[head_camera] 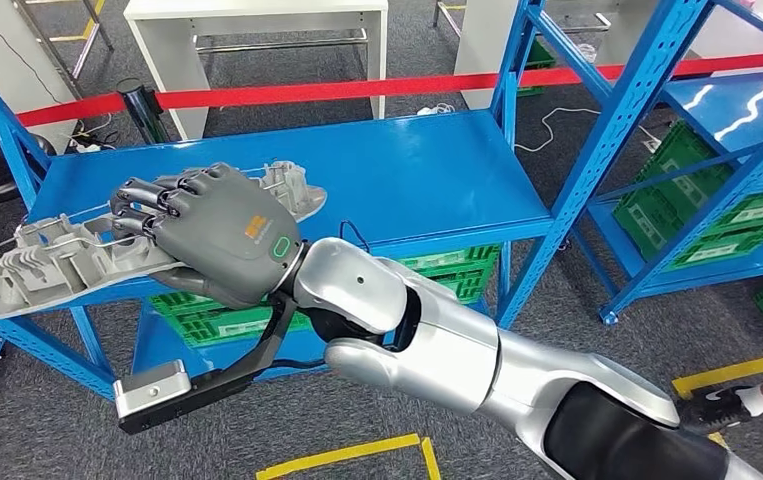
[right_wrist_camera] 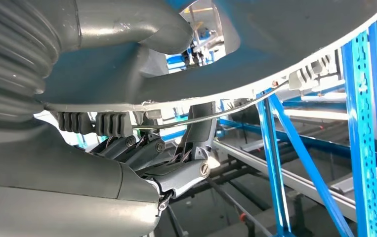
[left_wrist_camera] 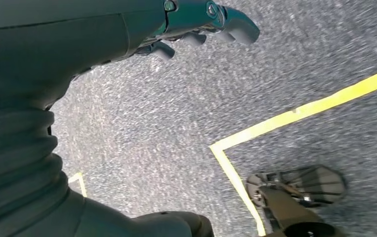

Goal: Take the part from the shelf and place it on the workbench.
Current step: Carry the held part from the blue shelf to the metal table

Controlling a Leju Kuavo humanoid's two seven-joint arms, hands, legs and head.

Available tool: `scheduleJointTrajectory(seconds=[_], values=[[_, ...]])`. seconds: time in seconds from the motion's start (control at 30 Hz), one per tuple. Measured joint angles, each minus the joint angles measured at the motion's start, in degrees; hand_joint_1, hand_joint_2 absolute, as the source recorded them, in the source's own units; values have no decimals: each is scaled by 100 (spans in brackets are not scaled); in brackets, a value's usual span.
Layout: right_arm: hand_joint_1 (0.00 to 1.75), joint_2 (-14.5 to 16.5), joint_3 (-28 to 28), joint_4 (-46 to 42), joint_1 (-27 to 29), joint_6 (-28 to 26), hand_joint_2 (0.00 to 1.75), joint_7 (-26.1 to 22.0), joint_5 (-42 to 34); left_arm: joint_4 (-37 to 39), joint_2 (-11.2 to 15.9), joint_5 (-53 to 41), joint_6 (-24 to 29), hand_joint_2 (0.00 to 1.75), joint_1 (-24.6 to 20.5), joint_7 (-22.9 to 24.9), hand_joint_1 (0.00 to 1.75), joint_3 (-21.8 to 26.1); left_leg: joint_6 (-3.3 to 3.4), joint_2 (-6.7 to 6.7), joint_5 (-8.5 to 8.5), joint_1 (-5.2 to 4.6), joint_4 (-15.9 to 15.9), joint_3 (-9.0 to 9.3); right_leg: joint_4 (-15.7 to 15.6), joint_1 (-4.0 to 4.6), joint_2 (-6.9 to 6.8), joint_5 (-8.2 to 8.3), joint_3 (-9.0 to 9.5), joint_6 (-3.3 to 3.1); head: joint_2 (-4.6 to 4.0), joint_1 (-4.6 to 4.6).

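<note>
The right hand (head_camera: 219, 228), its arm stretched forward and leftward, gripped the grey part (head_camera: 52, 262) over the blue shelf's (head_camera: 427, 180) front edge, while the left hand (left_wrist_camera: 196, 22) hung empty, fingers loosely curled.

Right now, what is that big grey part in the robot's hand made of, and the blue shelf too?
The part looks like plastic: dull pale grey, with ribs and moulded pockets. The right hand grips it. The shelf looks like painted steel: smooth glossy blue, with rows of holes in its posts.
</note>
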Motion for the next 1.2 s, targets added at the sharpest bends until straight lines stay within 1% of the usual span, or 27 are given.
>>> scheduleJointTrajectory(seconds=[0.07, 0.13, 0.2, 0.27, 0.3, 0.33, 0.4, 0.43, 0.47, 0.5, 0.57, 0.6, 0.63, 0.67, 0.7, 0.77, 0.8, 0.83, 0.9, 0.93, 0.97, 1.0, 1.03, 1.07, 1.1, 1.17, 1.2], values=[[175, -18, 0, 0, -2, 1, 175, 2, 2, -1, -4, -16, -5, 175, -3, 9, 0, 0, -5, 2, 98, -25, 15, -124, -626, 46, 0, 235, 532, -106, 1, -2], [175, -28, -1, -2, -5, 1, 175, -1, 0, -3, -14, -27, -20, 175, -8, 22, 0, 0, -44, 6, 188, -40, 15, -191, -1373, 96, -8, 252, 1031, -198, 1, -4], [175, -39, -3, -3, -11, 2, 175, -4, -5, -4, -24, -34, -38, 175, -16, 37, 0, 0, -115, 14, 284, -24, -13, -217, -1656, 128, -12, 232, 1161, -230, 0, 1], [175, -56, -4, -3, -15, 3, 175, -4, -9, -3, -30, -36, -44, 175, -18, 50, 0, 0, -189, 12, 306, -6, -21, -245, -1718, 113, -24, 347, 1123, -270, 0, 5], [175, -61, -4, -3, -14, 3, 175, -4, -10, -1, -31, -36, -44, 175, -16, 54, 0, 0, -222, 7, 197, -3, 48, -284, -1748, 96, -35, 416, 1089, -297, 0, -1], [175, -65, -4, -2, -14, 4, 175, -3, -10, -1, -30, -36, -44, 175, -15, 56, 0, 0, -255, 2, -10, 2, 222, -345, -1775, 72, -45, 489, 1041, -318, 0, -7], [175, -69, -4, -2, -10, 5, 175, -3, -6, 0, -26, -36, -44, 175, -18, 56, 0, -1, -324, 0, -550, 27, 847, -505, -1775, 56, -49, 620, 887, -334, 0, -18], [175, -73, -4, -1, -6, 5, 175, -1, -2, 0, -24, -36, -44, 175, -20, 56, 0, -1, -357, 1, -713, 41, 1181, -559, -1770, 50, -50, 689, 797, -327, 0, -18], [175, -80, -4, 1, -3, 5, 175, 0, 1, 0, -21, -37, -44, 175, -21, 57, 0, -2, -384, 1, -740, 55, 1409, -562, -1763, 42, -53, 757, 703, -315, 0, -17], [175, -89, -4, 2, -1, 5, 175, 2, 3, 0, -17, -39, -44, 175, -21, 62, 0, -2, -408, 2, -634, 69, 1470, -488, -1751, 31, -56, 824, 607, -296, 0, -17], [175, -102, -4, 2, -3, 5, 175, 3, 3, -3, -8, -52, -44, 175, -28, 82, 0, -2, -461, 3, -339, 108, 1040, -63, -1698, -2, -60, 945, 418, -239, 0, -17], [175, -104, -5, 2, -9, 5, 175, 5, 4, -8, -8, -60, -46, 175, -36, 94, 0, -2, -482, -2, -329, 108, 646, 234, -1660, -11, -59, 995, 336, -201, 0, -21], [175, -105, -5, 2, -16, 6, 175, 7, 7, -13, -8, -65, -49, 175, -46, 103, 0, -2, -454, -12, -380, 101, 311, 460, -1633, -11, -59, 1044, 280, -160, 0, -20], [175, -105, -6, 3, -26, 7, 175, 7, 10, -18, -10, -68, -52, 175, -58, 108, 0, -2, -407, -21, -468, 90, 83, 584, -1617, -4, -60, 1094, 246, -124, 0, -22], [175, -105, -7, 4, -35, 8, 175, 10, 15, -22, -10, -69, -56, 175, -67, 113, 0, -2, -335, -29, -515, 66, -17, 614, -1622, 0, -61, 1148, 227, -87, 0, -22], [175, -107, -8, 11, -49, 13, 175, 19, 23, -22, -5, -69, -57, 175, -73, 124, 0, -2, -180, -19, -434, 58, -26, 513, -1639, -13, -62, 1212, 197, -13, 0, -25], [175, -108, -9, 17, -54, 17, 175, 28, 28, -21, -3, -69, -57, 175, -75, 131, 0, -1, -116, -9, -370, 56, -29, 463, -1579, -23, -59, 1114, 156, 20, 0, -25], [175, -109, -10, 22, -59, 22, 175, 41, 34, -21, -2, -69, -57, 175, -77, 136, 0, -1, -61, 2, -293, 59, -34, 395, -1403, -30, -53, 892, 84, 45, 0, -24], [175, -110, -10, 29, -68, 33, 175, 62, 44, -22, -2, -69, -57, 175, -85, 139, 0, 0, -6, 8, -136, 54, -29, 219, -728, -28, -40, 260, -102, 69, 0, -20], [175, -110, -10, 33, -66, 38, 175, 67, 46, -23, -1, -69, -57, 175, -85, 137, 0, 0, 3, 9, -56, 46, -25, 115, -328, -23, -35, 22, -178, 72, 0, -21], [175, -110, -9, 39, -59, 42, 175, 67, 48, -23, 1, -69, -57, 175, -84, 135, 0, 0, 7, 10, 22, 35, -20, 13, -22, -19, -32, -72, -199, 66, 0, -21], [175, -110, -9, 46, -51, 44, 175, 67, 50, -23, 3, -69, -57, 175, -83, 132, 0, 0, 8, 11, 99, 23, -15, -90, 132, -11, -31, -37, -139, 47, 0, -21], [175, -110, -9, 53, -45, 44, 175, 66, 54, -23, 5, -69, -57, 175, -82, 125, 0, 0, 5, 12, 170, 9, -11, -184, 79, 2, -29, 95, 18, 15, 0, -21], [175, -110, -9, 57, -43, 43, 175, 66, 65, -23, 5, -69, -57, 175, -83, 117, 0, 0, 2, 11, 240, -4, -8, -267, -177, 23, -27, 238, 282, -35, 0, -21], [175, -109, -9, 58, -44, 41, 175, 65, 78, -25, -2, -69, -57, 175, -82, 108, 0, 0, -5, 10, 303, -10, -4, -330, -586, 57, -26, 281, 626, -107, 0, -24], [175, -106, -9, 58, -49, 34, 175, 58, 102, -30, -13, -71, -57, 175, -82, 94, 0, 0, -51, 7, 418, -9, -10, -390, -1418, 121, -31, 161, 1218, -205, 0, -26], [175, -105, -9, 58, -54, 29, 175, 55, 108, -32, -17, -73, -57, 175, -82, 91, 0, 0, -88, 11, 475, 4, -24, -397, -1651, 145, -32, 86, 1355, -228, 0, -18]])
